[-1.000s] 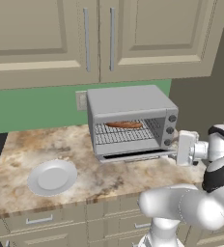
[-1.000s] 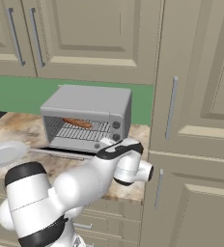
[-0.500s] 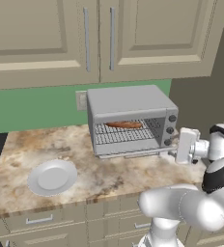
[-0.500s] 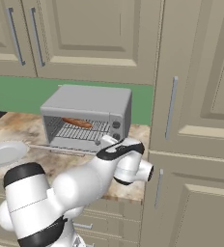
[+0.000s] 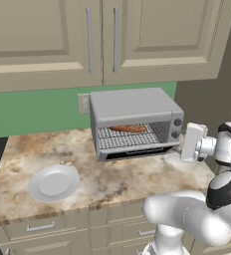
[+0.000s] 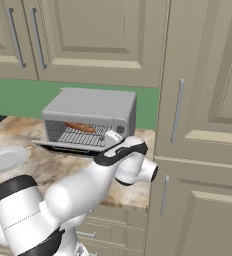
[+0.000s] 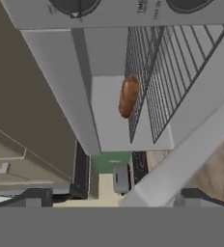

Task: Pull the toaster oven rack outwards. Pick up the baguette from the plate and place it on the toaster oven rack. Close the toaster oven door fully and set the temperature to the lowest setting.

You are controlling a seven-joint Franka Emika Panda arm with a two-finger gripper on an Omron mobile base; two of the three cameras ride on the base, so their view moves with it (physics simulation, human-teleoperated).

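Note:
The toaster oven [image 5: 132, 107] [image 6: 90, 105] stands on the counter against the green wall. Its toaster oven door [image 5: 137, 152] [image 7: 186, 149] hangs open, low in front. The baguette [image 5: 128, 129] [image 6: 79, 127] [image 7: 128, 96] lies on the toaster oven rack [image 5: 130, 137] [image 7: 157, 72] inside. Left of the oven, the white plate [image 5: 54, 183] [image 6: 5, 158] is bare. My gripper [image 5: 183, 144] [image 7: 116, 200] is open at the door's right front corner, just below the knobs [image 7: 73, 6]. In the hand view the door's edge runs down between my finger tips [image 7: 34, 197]. Nothing is held.
Beige wall cabinets [image 5: 102, 35] hang above the oven, and a tall cabinet [image 6: 203, 110] stands close on its right. A wall socket [image 5: 83, 103] is behind the oven. The marbled counter [image 5: 107, 174] has free room between plate and oven.
My hand has risen slightly beside the oven's right front. Baguette, rack and plate are where they were.

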